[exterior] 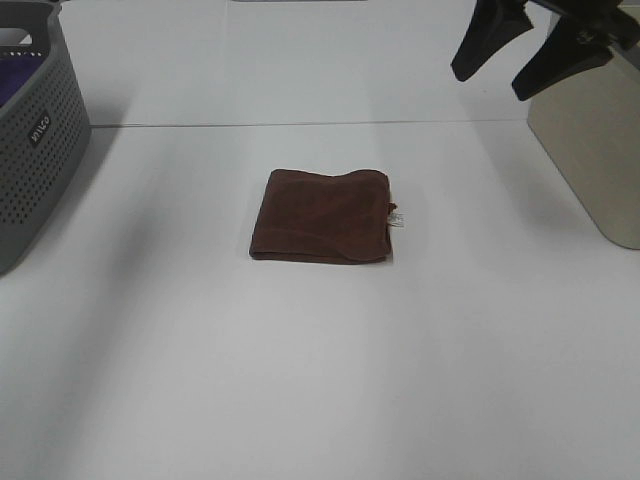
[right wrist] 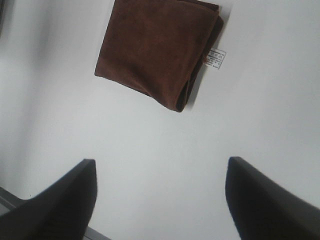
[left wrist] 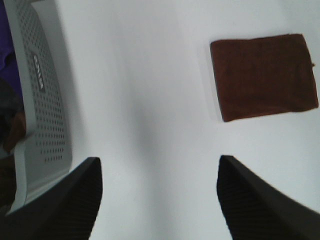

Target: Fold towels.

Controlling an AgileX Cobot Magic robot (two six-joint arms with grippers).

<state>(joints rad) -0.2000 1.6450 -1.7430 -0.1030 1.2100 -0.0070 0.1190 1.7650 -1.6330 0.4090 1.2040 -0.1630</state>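
A dark reddish-brown towel (exterior: 320, 216) lies folded into a small square in the middle of the white table, its white tag (exterior: 396, 217) sticking out at the right edge. It also shows in the left wrist view (left wrist: 264, 76) and the right wrist view (right wrist: 159, 49). My right gripper (exterior: 515, 52) hangs open and empty high at the back right, well away from the towel; its open fingers (right wrist: 65, 200) frame bare table. My left gripper (left wrist: 157, 200) is open and empty over bare table between basket and towel; it is out of the exterior view.
A grey perforated basket (exterior: 35, 130) stands at the left edge with a purple cloth (exterior: 15, 80) inside; it also shows in the left wrist view (left wrist: 42, 105). A beige bin (exterior: 590, 150) stands at the right edge.
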